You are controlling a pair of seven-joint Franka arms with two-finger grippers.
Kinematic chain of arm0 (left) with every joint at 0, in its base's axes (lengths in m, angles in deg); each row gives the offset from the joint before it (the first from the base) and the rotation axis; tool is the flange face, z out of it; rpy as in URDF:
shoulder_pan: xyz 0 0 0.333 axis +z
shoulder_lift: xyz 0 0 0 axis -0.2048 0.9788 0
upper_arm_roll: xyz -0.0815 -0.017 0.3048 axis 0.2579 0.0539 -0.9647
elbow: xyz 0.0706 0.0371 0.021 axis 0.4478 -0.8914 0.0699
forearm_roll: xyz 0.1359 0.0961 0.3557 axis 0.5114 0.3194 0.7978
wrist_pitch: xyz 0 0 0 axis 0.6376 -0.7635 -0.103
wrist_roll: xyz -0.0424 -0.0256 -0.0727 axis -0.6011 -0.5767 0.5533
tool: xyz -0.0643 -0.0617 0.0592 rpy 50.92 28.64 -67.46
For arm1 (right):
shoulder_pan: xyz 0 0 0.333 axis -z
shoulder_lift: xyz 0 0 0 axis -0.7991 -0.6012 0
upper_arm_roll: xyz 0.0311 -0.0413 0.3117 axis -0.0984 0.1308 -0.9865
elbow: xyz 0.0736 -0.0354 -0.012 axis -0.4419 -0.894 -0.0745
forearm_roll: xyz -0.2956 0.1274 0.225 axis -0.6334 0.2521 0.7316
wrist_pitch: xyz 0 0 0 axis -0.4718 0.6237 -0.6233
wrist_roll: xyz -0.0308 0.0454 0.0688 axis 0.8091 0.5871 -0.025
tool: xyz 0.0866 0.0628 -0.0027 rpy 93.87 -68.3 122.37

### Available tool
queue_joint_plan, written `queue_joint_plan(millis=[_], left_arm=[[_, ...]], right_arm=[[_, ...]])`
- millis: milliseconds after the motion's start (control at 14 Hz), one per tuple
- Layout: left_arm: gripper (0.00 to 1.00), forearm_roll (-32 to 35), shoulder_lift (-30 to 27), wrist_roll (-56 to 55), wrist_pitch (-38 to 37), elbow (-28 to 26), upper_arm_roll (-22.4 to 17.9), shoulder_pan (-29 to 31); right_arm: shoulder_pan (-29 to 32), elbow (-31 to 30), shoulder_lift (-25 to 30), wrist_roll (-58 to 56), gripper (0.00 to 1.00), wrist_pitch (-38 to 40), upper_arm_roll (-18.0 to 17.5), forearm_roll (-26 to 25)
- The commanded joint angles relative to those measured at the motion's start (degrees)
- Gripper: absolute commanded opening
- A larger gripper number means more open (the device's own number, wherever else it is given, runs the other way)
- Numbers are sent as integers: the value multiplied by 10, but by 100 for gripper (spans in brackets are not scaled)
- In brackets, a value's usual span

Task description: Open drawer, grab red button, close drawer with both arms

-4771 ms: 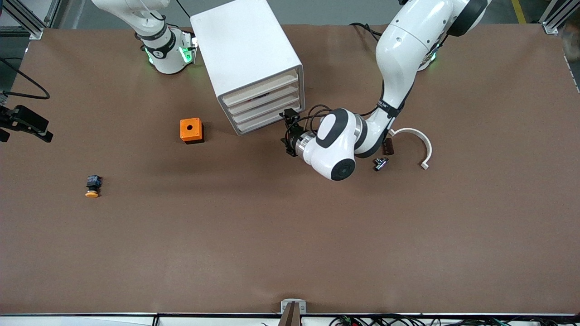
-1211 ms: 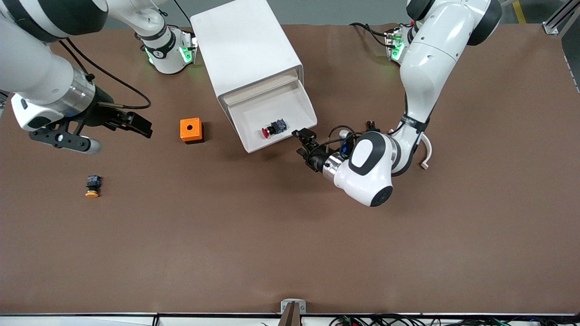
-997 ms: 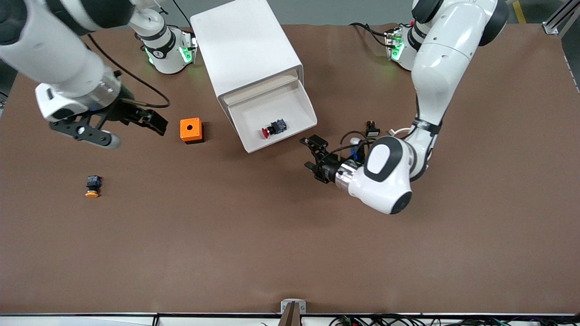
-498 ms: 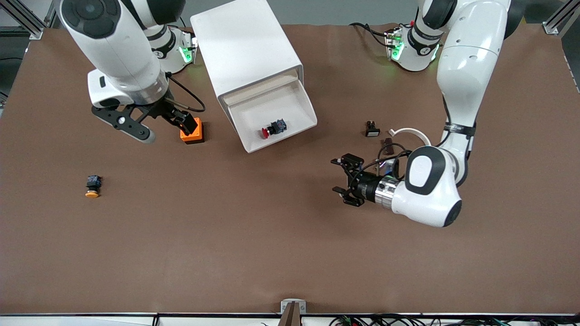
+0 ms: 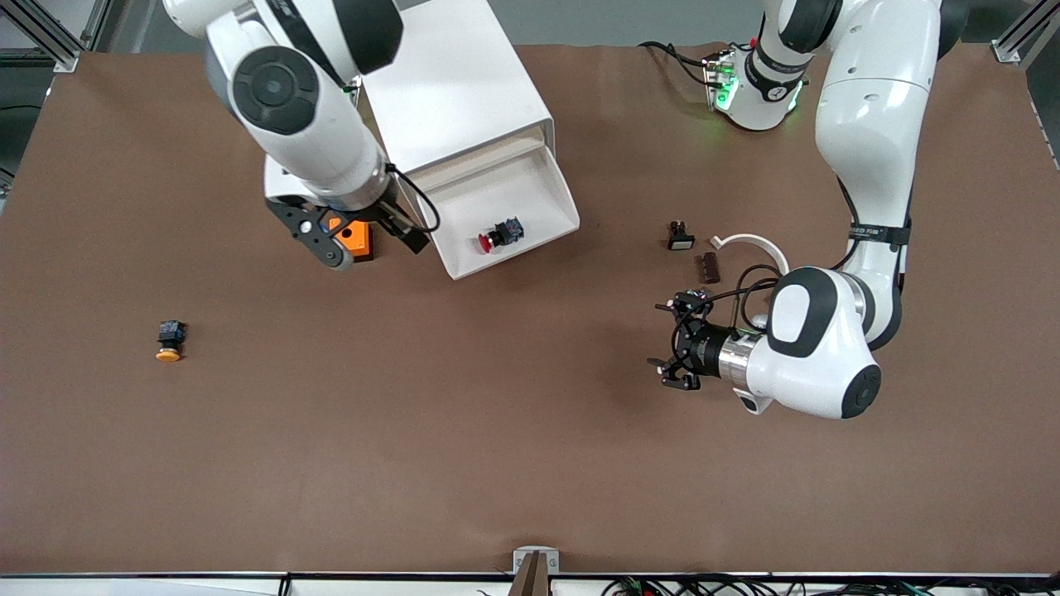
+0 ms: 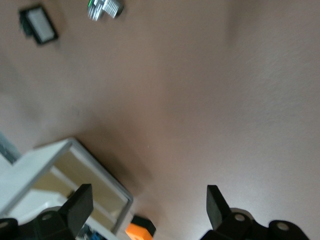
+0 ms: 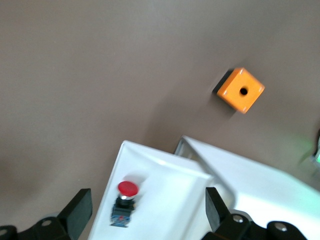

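Observation:
The white cabinet (image 5: 451, 91) has its bottom drawer (image 5: 566, 201) pulled out. Inside it lies the button (image 5: 498, 235), red cap on a black body. In the right wrist view the button (image 7: 125, 201) lies in the drawer (image 7: 150, 156) between my right gripper's (image 7: 147, 202) open fingers. That right gripper (image 5: 368, 243) hangs over the orange box beside the drawer and holds nothing. My left gripper (image 5: 664, 341) is open and empty, well above bare table toward the left arm's end. In the left wrist view the left gripper (image 6: 147, 200) faces the cabinet (image 6: 75, 167) from a distance.
The orange box with a hole (image 5: 358, 238) sits beside the cabinet, partly under my right gripper. A yellow-orange capped button (image 5: 169, 341) lies toward the right arm's end. A white curved piece (image 5: 758, 244), a white-faced black part (image 5: 680, 237) and a brown piece (image 5: 709, 266) lie near the left arm.
The right arm has swung from its end of the table over the orange box next to the open drawer. The left gripper has backed away from the drawer toward the left arm's end.

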Motion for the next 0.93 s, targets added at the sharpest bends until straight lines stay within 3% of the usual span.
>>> queue_joint_plan(millis=[0,285,854], left_arm=[[100,33,-8,81,22,-3,-21,-9],[100,117,-15,127,35,-3,-19,-6],[100,250,-57,448,35,-6,-16,-4]], right_arm=[[-33,8,-28,85,100,-37,6,12],[-55,-1,-46,118,100,-53,5,13],[-85,-58,-59,119,100,-128,5,30]])
